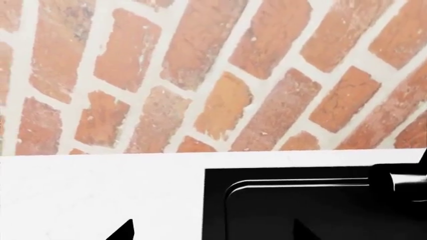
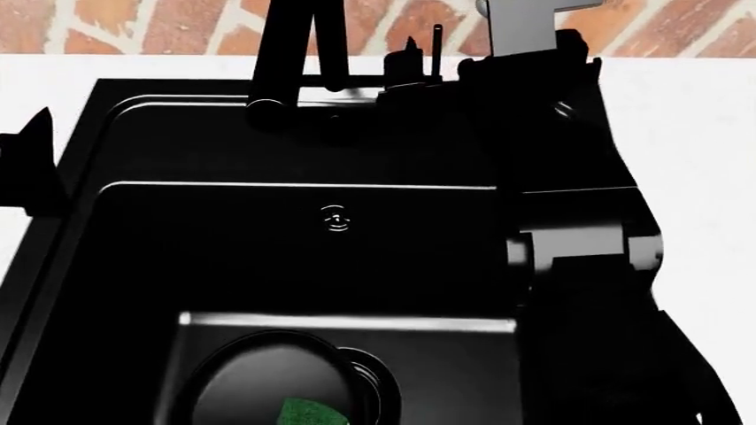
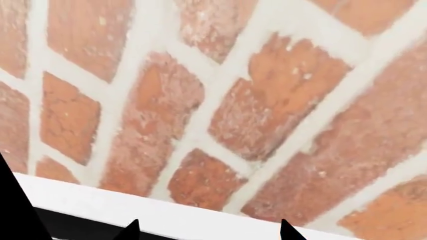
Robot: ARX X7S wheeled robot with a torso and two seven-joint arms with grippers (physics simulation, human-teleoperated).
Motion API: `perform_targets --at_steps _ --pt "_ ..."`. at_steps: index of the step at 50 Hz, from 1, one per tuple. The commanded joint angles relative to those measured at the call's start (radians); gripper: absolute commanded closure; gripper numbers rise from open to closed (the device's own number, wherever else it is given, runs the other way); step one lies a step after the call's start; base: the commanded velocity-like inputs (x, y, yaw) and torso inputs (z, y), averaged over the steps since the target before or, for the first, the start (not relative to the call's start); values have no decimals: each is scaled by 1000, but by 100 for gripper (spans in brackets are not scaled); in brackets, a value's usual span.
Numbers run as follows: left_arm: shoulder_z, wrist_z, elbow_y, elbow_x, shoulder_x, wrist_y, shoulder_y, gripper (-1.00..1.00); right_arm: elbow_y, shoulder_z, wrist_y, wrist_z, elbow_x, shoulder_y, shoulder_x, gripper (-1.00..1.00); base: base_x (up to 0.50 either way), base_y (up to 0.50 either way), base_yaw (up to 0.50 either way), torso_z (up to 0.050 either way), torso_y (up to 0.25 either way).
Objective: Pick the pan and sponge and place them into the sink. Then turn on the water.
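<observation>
The black sink (image 2: 142, 190) fills the head view. The black pan (image 2: 254, 376) lies in its basin at the lower left. The green sponge (image 2: 304, 412) shows inside the pan's outline at the frame's lower edge. The black arched tap (image 2: 289, 53) stands at the back rim, with its thin upright lever (image 2: 437, 44) beside it. No water shows. My right gripper (image 2: 410, 57) is up by the lever; its fingertips (image 3: 131, 231) stand apart and empty. My left gripper (image 2: 35, 128) hovers over the sink's left rim (image 1: 213, 200), open and empty (image 1: 213, 232).
A red brick wall (image 2: 142, 22) runs behind the white counter (image 2: 697, 133). My right arm (image 2: 590, 292) covers the sink's right side. The tap's spout end shows in the left wrist view (image 1: 400, 180). A round overflow fitting (image 2: 336, 220) sits on the sink's back wall.
</observation>
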Motion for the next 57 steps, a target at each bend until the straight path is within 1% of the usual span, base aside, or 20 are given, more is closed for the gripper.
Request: perform_targets --at_steps 1,7,20,30,40,57 --pt "-8 -6 1 -15 -3 -5 -2 -100 -125 6 67 51 11 -35 49 -100 0 0 0 0 0" --pt "-5 -4 -1 -12 -1 -3 -4 -100 -205 7 109 81 21 -70 79 -100 0 0 0 0 0" --pt "-17 3 3 -20 -19 1 7 -100 -242 13 129 103 29 -80 98 -100 0 0 0 0 0" --pt "-11 -10 4 -16 -8 2 6 -100 -236 16 127 107 32 -88 99 -100 0 0 0 0 0" --pt "-24 3 6 -24 -26 11 25 -100 -284 31 149 150 46 -110 121 -100 0 0 0 0 0" --pt "-19 -17 12 -26 -12 7 16 -100 -341 39 180 177 62 -133 138 -100 0 0 0 0 0"
